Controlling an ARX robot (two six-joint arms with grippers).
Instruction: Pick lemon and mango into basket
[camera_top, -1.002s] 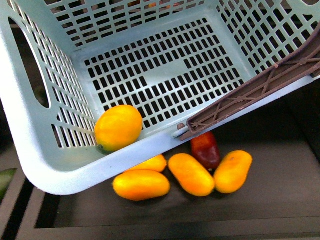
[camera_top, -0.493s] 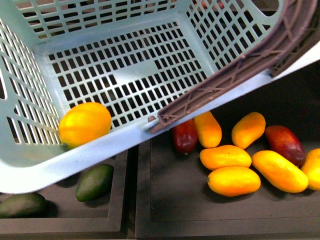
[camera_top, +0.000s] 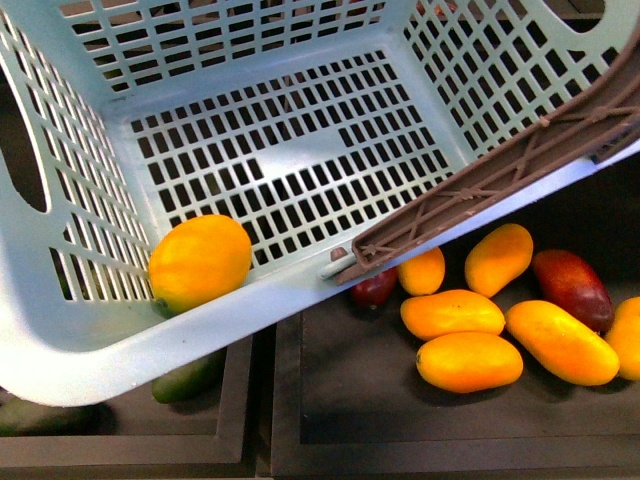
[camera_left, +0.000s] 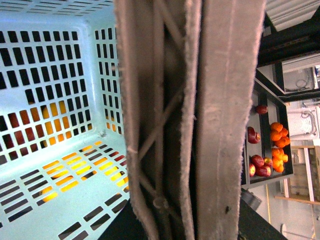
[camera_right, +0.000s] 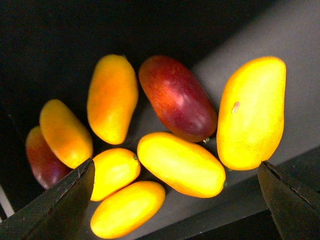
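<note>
The light blue-green basket (camera_top: 90, 330) hangs tilted across the upper part of the front view. The lemon (camera_top: 200, 262) lies in its low near-left corner. My left gripper (camera_left: 175, 150) is shut on the brown handle (camera_left: 162, 125), which runs between its grey pads (camera_left: 230, 120). Several orange-yellow mangoes lie on the dark tray (camera_top: 350, 420), one mango (camera_top: 468, 361) nearest the front. My right gripper (camera_right: 176, 172) hovers open above this pile, with a mango (camera_right: 180, 164) between its dark fingertips (camera_right: 287, 197), not touching. Neither arm shows in the front view.
Dark red mangoes (camera_top: 571, 288) (camera_right: 177, 97) lie among the orange ones. A green avocado (camera_top: 188, 377) peeks from under the basket in the neighbouring tray. The handle (camera_top: 500, 175) crosses above the tray. Oranges (camera_left: 277, 135) and red fruit sit on a distant shelf.
The basket has shifted a little right and lower than half a second ago, hiding most of the avocados and some mangoes. The lemon stays in its corner.
</note>
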